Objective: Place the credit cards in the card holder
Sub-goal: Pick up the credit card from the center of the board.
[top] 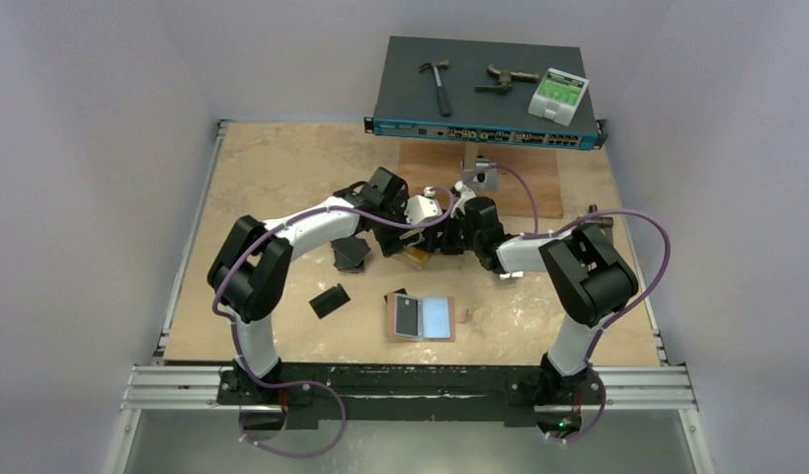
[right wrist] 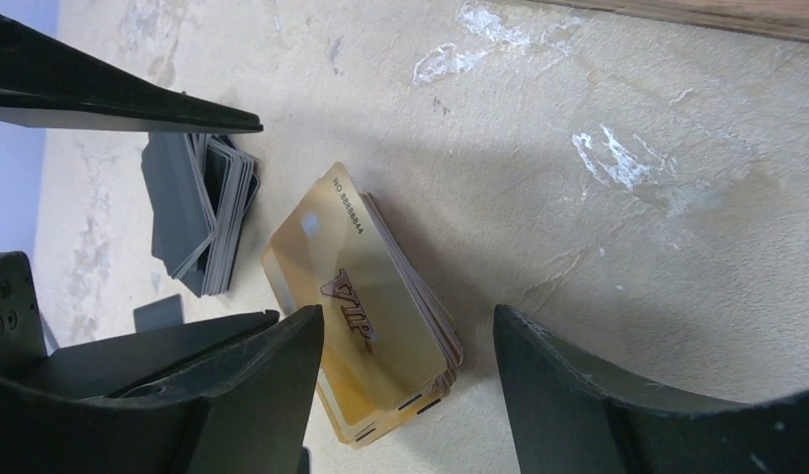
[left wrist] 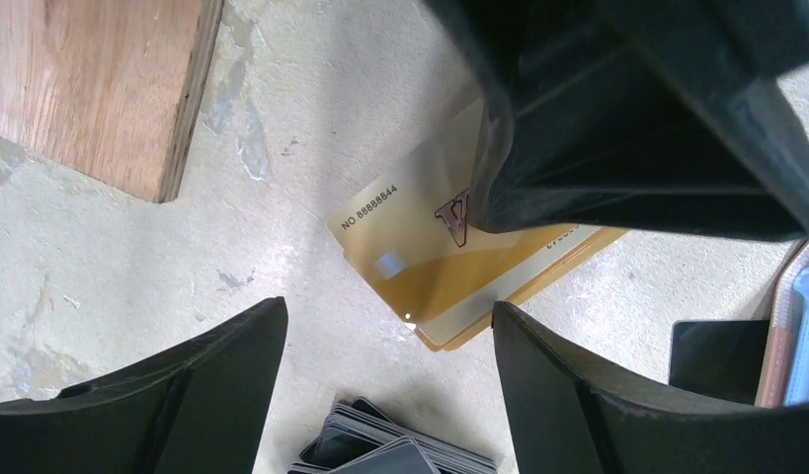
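Note:
A stack of orange-gold credit cards lies on the table; it also shows in the left wrist view and the top view. My right gripper is open, low over the stack's near end, empty. My left gripper is open and empty, just beside the gold stack, between it and a silver-grey card stack. That stack also shows in the right wrist view and the top view. The salmon-pink card holder lies open near the front. A black card stack lies to its left.
A wooden board lies behind the grippers, with a small metal block on it. A blue network switch at the back carries a hammer and other tools. The two grippers are very close together.

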You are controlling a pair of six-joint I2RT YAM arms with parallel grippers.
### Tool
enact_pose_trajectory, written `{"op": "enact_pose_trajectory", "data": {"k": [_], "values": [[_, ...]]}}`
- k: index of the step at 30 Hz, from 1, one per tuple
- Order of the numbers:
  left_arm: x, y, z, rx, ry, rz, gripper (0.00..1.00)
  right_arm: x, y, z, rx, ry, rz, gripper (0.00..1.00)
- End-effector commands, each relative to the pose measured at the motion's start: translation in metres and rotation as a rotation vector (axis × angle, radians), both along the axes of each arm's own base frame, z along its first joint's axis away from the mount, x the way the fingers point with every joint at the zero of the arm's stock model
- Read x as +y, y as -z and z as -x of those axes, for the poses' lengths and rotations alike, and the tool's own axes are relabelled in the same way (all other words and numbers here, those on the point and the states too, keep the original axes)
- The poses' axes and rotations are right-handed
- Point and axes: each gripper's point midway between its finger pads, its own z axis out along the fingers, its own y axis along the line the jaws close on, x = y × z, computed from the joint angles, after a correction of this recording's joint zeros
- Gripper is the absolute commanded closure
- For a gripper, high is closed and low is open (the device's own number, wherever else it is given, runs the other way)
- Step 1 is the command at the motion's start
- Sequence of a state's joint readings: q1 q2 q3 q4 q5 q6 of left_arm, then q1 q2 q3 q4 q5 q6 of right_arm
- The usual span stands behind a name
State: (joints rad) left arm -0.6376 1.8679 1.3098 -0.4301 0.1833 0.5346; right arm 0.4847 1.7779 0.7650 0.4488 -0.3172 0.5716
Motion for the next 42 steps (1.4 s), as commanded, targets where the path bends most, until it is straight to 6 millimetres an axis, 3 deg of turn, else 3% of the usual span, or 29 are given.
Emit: {"op": "enact_pose_trajectory", "data": {"k": [1,10,20,30,34,37,42], "values": [[-0.011,-0.031,-0.006,-0.053,0.018,0.105,0.24,0.003,-0.008,0.0,-0.01,-0.01,-0.065,0.37],[-0.011,-0.03,-0.013,-0.078,0.025,0.088,0.25,0.0,0.0,-0.001,0.012,-0.007,-0.092,0.45],[-0.011,-0.022,-0.023,-0.109,0.053,0.021,0.25,0.003,-0.006,-0.004,0.014,-0.032,-0.187,0.53],[-0.022,-0.009,-0.026,-0.12,0.097,-0.03,0.26,0.004,-0.009,0.007,0.011,-0.058,-0.223,0.55],[-0.027,-0.005,-0.029,-0.113,0.098,-0.026,0.26,0.003,-0.005,0.013,0.021,-0.056,-0.237,0.61],[-0.032,-0.007,-0.029,-0.108,0.1,-0.011,0.26,0.002,-0.003,0.017,0.026,-0.05,-0.242,0.67],[-0.035,-0.019,-0.024,-0.1,0.096,0.02,0.26,-0.008,-0.003,0.014,0.014,-0.002,-0.214,0.66]]}}
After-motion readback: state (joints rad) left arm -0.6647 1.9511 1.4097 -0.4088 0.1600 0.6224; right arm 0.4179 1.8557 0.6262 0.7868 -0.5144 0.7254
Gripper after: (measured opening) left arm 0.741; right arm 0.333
